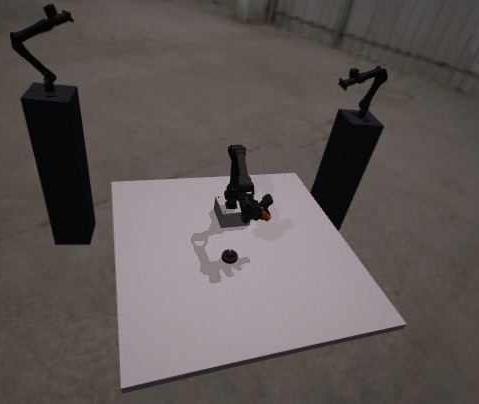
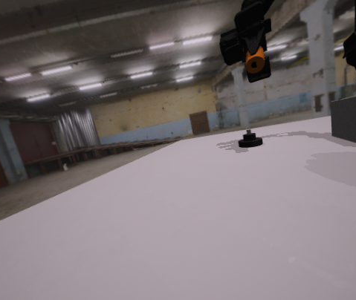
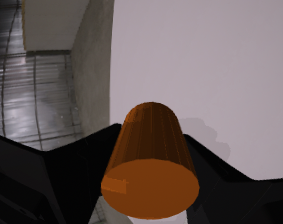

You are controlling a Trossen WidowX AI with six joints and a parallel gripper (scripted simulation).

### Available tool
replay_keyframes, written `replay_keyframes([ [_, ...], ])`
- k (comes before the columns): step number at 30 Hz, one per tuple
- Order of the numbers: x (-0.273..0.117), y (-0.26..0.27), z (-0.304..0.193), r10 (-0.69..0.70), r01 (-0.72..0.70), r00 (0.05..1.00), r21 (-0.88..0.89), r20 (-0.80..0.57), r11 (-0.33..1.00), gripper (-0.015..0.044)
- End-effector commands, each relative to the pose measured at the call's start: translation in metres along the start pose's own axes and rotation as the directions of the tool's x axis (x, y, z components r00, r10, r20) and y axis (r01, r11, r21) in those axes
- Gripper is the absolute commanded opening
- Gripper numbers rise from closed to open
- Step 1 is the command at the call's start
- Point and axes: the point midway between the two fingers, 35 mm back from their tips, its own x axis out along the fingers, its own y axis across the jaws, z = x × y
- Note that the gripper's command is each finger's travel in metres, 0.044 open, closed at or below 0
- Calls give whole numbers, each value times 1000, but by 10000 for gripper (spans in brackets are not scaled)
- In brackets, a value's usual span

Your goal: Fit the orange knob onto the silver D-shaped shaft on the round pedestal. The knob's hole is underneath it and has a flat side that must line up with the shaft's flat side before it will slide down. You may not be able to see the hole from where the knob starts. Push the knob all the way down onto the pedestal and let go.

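Note:
The orange knob (image 1: pixel 266 216) (image 2: pixel 260 56) (image 3: pixel 151 187) is clamped between the fingers of my gripper (image 1: pixel 262 213) (image 2: pixel 254 55) (image 3: pixel 151 135), high above the table. The gripper is tilted toward horizontal, so the knob's underside faces the exterior view. Its dark hole (image 2: pixel 254 64) shows there; which way its flat side points is too small to tell surely. The wrist view shows the knob's plain top. The round black pedestal (image 1: pixel 229 257) (image 2: pixel 250 142) stands on the table with its silver shaft (image 1: pixel 229 251) (image 2: pixel 248 131) upright and bare, away from the knob. The shaft's flat side cannot be made out.
The arm's grey base block (image 1: pixel 233 220) (image 2: pixel 353 120) stands behind the pedestal on the white table (image 1: pixel 170 320) (image 2: pixel 145 223) (image 3: pixel 202 60). Two dark columns (image 1: pixel 62 170) (image 1: pixel 348 165) carrying other arms stand beyond the table's sides.

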Motion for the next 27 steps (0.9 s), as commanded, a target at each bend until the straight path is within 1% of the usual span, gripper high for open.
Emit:
replay_keyframes([
  [1, 3, 3, 1, -8, 8, 1000, 0, 1, 1000, 0],
  [7, 14, -3, 1, -137, 137, 991, -1, 0, 991, 0],
  [14, 27, -11, 1, -284, 284, 959, -1, 0, 959, 0],
  [27, 52, -26, 1, -537, 537, 844, 0, 0, 844, 0],
])
